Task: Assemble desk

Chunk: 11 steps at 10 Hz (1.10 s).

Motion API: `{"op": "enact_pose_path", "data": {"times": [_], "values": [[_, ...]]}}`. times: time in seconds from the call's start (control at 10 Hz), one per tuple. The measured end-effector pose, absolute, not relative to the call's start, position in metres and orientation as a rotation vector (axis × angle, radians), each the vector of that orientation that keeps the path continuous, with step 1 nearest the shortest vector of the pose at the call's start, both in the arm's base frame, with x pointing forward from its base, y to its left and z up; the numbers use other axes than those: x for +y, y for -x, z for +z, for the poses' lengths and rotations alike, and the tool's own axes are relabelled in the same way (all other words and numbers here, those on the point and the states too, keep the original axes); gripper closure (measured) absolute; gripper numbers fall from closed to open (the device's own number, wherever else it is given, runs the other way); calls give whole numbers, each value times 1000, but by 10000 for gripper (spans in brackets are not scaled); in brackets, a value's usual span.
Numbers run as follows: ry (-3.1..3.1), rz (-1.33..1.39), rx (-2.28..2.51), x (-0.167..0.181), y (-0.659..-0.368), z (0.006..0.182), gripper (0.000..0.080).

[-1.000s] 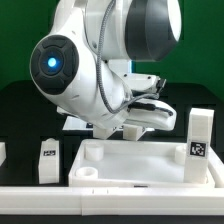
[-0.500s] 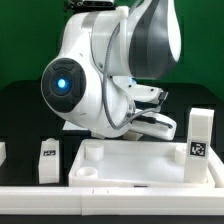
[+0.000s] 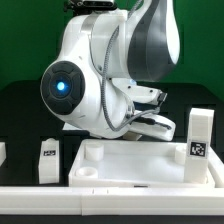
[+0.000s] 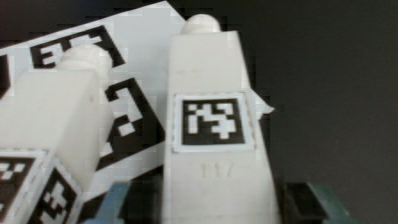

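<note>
- Gripper [image 4: 217, 198]: closed to the width of one leg. In the wrist view the fingers [image 4: 128, 200] press against both sides of the held leg [image 4: 214, 110]. Contact is a bit blurred but looks clamped.
- Held leg: white and blocky, with a square tag on the face toward the camera and a rounded peg at the far end.
- Second leg [image 4: 68, 120]: just beside the held leg, roughly parallel, and tagged. I cannot tell if the two touch.
- Marker board [image 4: 128, 62]: lies under both legs on the black counter, with its big tags partly covered.
- Desk slab [image 3: 140, 160]: lies flat near the counter edge closest to the camera. It has a round socket [image 3: 88, 173] at its near corner on the exterior view's left.
- Upright leg [image 3: 199, 128]: stands at the slab's corner on the exterior view's right, tag facing the camera.
- Loose leg [image 3: 49, 160]: lies flat on the counter just off the slab, on the exterior view's left.
- Border rail [image 3: 110, 200]: runs along the near counter edge in front of the slab.
- Arm [image 3: 100, 70]: bulks over the back of the slab and hides the gripper in the exterior view.
</note>
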<state>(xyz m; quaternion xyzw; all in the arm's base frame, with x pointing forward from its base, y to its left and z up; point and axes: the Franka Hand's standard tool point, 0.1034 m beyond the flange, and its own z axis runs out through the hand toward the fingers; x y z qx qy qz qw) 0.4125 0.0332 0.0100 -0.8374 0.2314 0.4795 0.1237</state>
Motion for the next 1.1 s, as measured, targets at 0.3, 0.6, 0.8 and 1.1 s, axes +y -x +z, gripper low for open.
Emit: {"op": "enact_pose_path", "data": {"times": [0.3,0.6,0.8,1.1], "values": [[2458,1310,637,21,-456,61,516],[2692,1077,508,19,-485,97,516],[2787,838,524,22,-499,93,515],[2837,537,398,2,-536,139,515]]}}
